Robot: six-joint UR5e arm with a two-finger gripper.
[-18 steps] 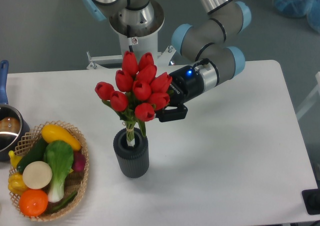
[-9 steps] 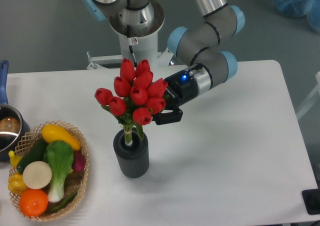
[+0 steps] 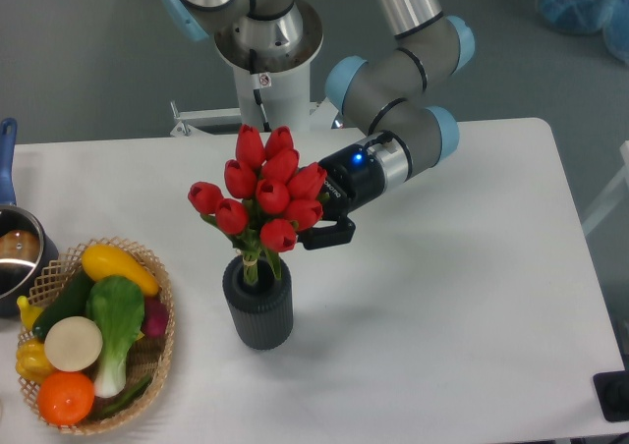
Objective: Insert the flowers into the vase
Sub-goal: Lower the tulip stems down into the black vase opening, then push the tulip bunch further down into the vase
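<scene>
Flowers (image 3: 263,194) stems down in vase (image 3: 258,301), pincer (image 3: 316,230) gripping the bunch, wicker basket (image 3: 157,311) just left

End effector (image 3: 307,230) visible, only fingertips hidden behind the flowers (image 3: 261,191); finger state not readable. Stem ends concealed inside the vase (image 3: 257,304). Metal pot (image 3: 16,255) cut by left edge. Surface (image 3: 452,297) front edge out of frame.

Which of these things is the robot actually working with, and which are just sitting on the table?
In use:
- flowers, stems down in the vase
- vase
- gripper, fingertips behind the blooms

Just sitting there:
- wicker basket of vegetables
- metal pot with blue handle
</scene>
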